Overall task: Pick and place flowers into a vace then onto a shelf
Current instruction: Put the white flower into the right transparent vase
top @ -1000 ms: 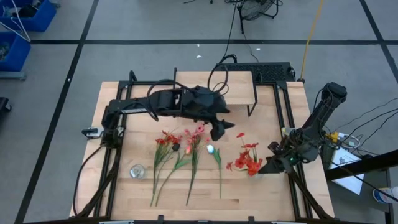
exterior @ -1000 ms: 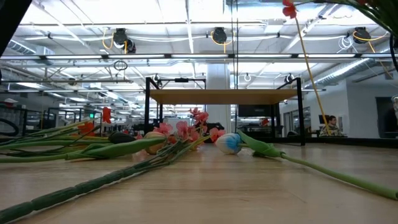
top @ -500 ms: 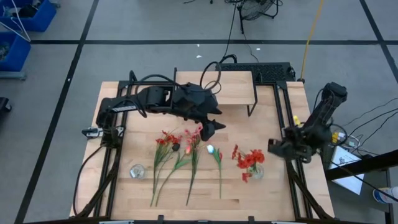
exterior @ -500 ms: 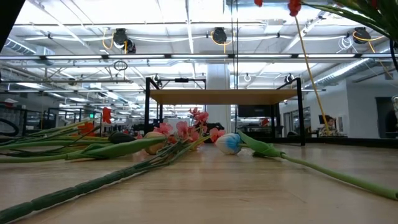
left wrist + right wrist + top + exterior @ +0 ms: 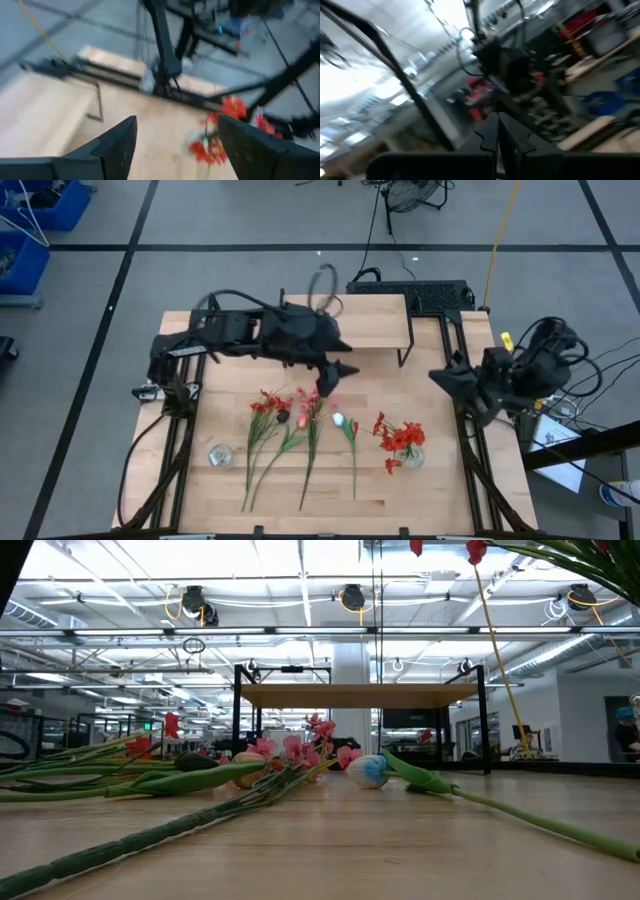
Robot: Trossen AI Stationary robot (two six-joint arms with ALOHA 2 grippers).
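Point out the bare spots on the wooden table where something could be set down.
Free: the strip between the small clear glass and the table's left edge; the low wood-topped shelf. Crowded: the middle, with loose red and pink flowers and the red bouquet vase.

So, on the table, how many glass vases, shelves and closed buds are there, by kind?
Glass vases: 2, one without flowers, one holding red flowers
Shelf: 1
Closed buds: 3, a white bud, a pink bud and a dark bud
Total: 6
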